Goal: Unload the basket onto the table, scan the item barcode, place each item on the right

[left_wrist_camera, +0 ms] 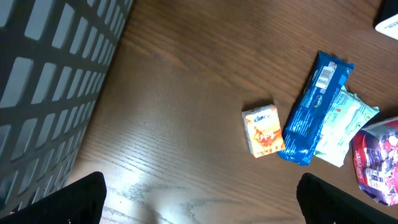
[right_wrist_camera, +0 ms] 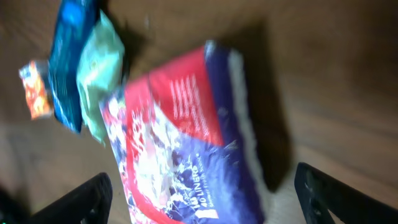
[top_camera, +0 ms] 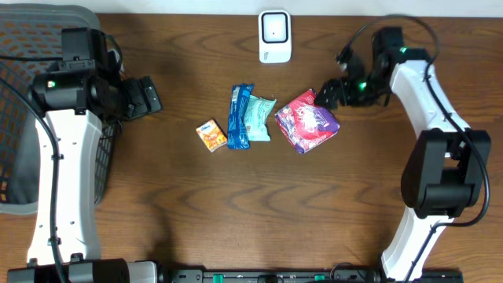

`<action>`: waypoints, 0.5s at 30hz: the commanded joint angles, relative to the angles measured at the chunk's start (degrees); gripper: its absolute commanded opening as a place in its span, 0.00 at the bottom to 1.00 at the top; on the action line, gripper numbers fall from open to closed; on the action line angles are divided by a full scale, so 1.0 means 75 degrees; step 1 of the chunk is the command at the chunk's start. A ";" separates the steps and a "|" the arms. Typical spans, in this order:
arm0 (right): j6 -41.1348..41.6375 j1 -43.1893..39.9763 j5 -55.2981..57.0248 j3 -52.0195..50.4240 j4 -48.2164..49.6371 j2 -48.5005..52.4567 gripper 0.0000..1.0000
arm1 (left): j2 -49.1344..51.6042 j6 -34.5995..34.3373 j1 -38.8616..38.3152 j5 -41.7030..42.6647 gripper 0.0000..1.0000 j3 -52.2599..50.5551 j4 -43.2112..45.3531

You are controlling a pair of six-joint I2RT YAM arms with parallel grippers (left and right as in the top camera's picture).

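A: Now, spotted the red-and-purple packet point(top_camera: 308, 122)?

B: Yes. Lying flat on the counter point(top_camera: 236, 212), right of centre in the overhead view, free of any grip. Rightmost in a row of four.

A: And the rest of that row?

B: Going leftwards: a pale green packet point(top_camera: 258, 118), just beside the red-and-purple one. Then a blue wrapper point(top_camera: 239, 116), overlapping the green one's edge. Then a small orange box point(top_camera: 211, 135), near the blue wrapper and a little lower in the frame.

A: Right pincer point(top_camera: 326, 93)?

B: Released. Hanging just beside the packet's upper right corner in the overhead view. From the right wrist, fingertips point(right_wrist_camera: 84, 199) spread wide at the two lower corners of the frame, with the packet between and beyond them, not pinched. Cannot tell whether touching it.

A: Left pincer point(top_camera: 149, 96)?

B: Released as well, gaping with nothing in it. Sitting at the left of the overhead frame, well apart from the row, next to a dark mesh basket point(top_camera: 16, 118).

A: And the white scanner point(top_camera: 274, 35)?

B: Up at the top edge of the overhead view, about centre, well apart from the packet.

A: Any print on the packet?

B: White lettering on the red panel, too blurred to read.
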 commanded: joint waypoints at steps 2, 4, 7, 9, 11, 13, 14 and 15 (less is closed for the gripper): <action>0.0070 0.0012 -0.0697 -0.1046 0.0874 -0.0020 0.80 | -0.0006 0.0044 0.0020 -0.0070 0.98 0.0015 -0.0020; 0.0114 0.0009 -0.0697 -0.1335 0.1078 -0.0020 0.68 | -0.0006 0.0041 0.0020 -0.0070 0.98 0.0015 -0.0020; 0.0114 0.0023 -0.0720 -0.1705 0.1326 -0.0020 0.64 | -0.0006 0.0041 0.0020 -0.0070 0.98 0.0015 -0.0020; 0.0114 0.0055 -0.0720 -0.1964 0.1518 -0.0020 0.50 | -0.0006 0.0041 0.0020 -0.0070 0.98 0.0015 -0.0020; 0.0227 0.0070 -0.0714 -0.2060 0.1553 -0.0017 0.31 | -0.0006 0.0041 0.0020 -0.0070 0.98 0.0012 -0.0020; 0.0510 0.0076 -0.0717 -0.2081 0.1547 -0.0017 0.02 | -0.0006 0.0041 0.0020 -0.0070 0.98 0.0015 -0.0020; 0.0906 0.0073 -0.0720 -0.2069 0.1530 -0.0026 0.01 | -0.0006 0.0041 0.0020 -0.0070 0.98 0.0012 -0.0020; 0.1139 0.0070 -0.0723 -0.2022 0.1518 -0.0035 0.01 | -0.0006 0.0041 0.0020 -0.0070 0.98 0.0015 -0.0020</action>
